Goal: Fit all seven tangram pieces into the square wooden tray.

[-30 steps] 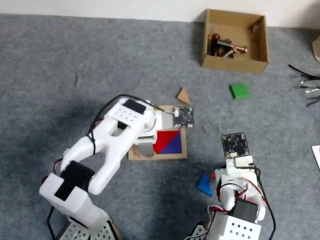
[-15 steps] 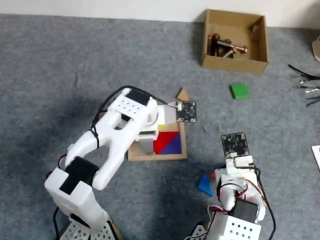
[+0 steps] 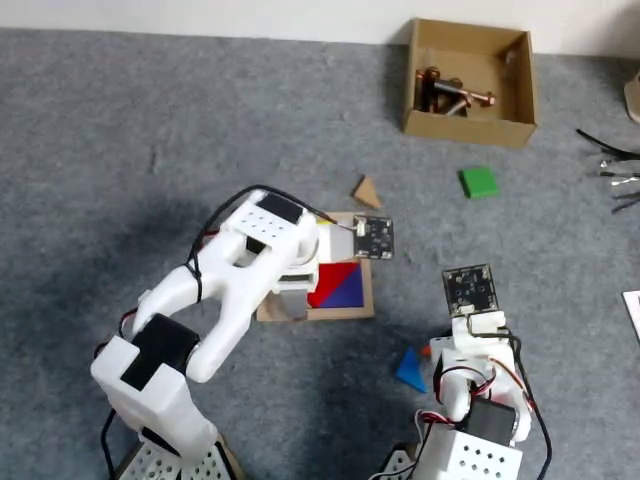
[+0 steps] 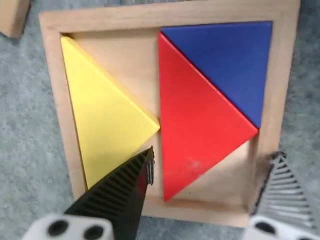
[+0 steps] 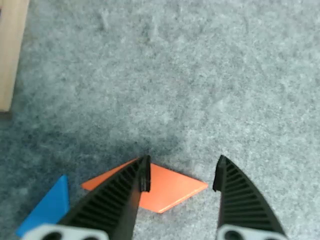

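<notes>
Left jaws drew back over tray (image 4: 170, 11), apart | right jaws apart over orange piece (image 5: 172, 187)

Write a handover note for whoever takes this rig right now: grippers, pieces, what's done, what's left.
Left gripper: open, empty, over the tray.
Right gripper: open, empty, over the orange piece on the carpet.
Done: yellow triangle, red triangle and big blue triangle lie in the tray.
Left: orange piece, small blue triangle beside it, green square and tan triangle, all on the carpet outside the tray.
</notes>
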Tool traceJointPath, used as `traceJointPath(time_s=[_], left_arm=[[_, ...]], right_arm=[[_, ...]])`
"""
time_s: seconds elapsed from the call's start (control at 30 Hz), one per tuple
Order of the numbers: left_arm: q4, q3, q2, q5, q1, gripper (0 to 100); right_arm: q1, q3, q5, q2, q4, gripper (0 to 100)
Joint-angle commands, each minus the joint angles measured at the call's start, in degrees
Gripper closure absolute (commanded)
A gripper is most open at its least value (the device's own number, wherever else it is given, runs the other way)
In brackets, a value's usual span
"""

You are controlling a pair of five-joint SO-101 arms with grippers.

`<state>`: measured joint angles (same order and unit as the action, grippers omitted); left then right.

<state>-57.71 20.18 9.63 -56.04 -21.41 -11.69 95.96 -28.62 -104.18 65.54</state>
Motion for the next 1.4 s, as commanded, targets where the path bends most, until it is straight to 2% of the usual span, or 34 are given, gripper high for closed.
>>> traceJointPath(time_s=[0.0, 0.17, 0.3, 0.57, 0.9, 1.07, 1.23, 1.37], left_arm=[[1.4, -1.0, -0.7, 2.3, -0.3, 67], [0.6, -2.2, -1.4, 2.5, -0.1, 67], [-4.5, -6.0, -2.3, 2.5, -0.1, 67], [-4.8, -8.7, -2.2, 2.5, 1.0, 77], [-4.8, -7.8, 6.2, 2.5, 1.0, 77], [-5.3, -7.7, 6.2, 2.5, 0.7, 77], [-11.0, -7.7, 6.2, 2.2, -1.6, 77], [-10.8, -7.8, 6.7, 2.2, -1.9, 77]], right_arm=[[1.0, 5.9, -0.5, -0.6, -1.3, 79.6], [1.0, 5.9, -0.5, -0.6, -1.3, 79.6], [1.0, 5.9, -0.5, -0.6, -1.3, 79.6], [1.0, 5.9, -0.5, -0.6, -1.3, 79.6], [1.0, 5.9, -0.5, -0.6, -1.3, 79.6], [1.0, 5.9, -0.5, -0.6, -1.3, 79.6], [1.0, 5.9, -0.5, -0.6, -1.3, 79.6], [1.0, 5.9, -0.5, -0.6, -1.3, 79.6]])
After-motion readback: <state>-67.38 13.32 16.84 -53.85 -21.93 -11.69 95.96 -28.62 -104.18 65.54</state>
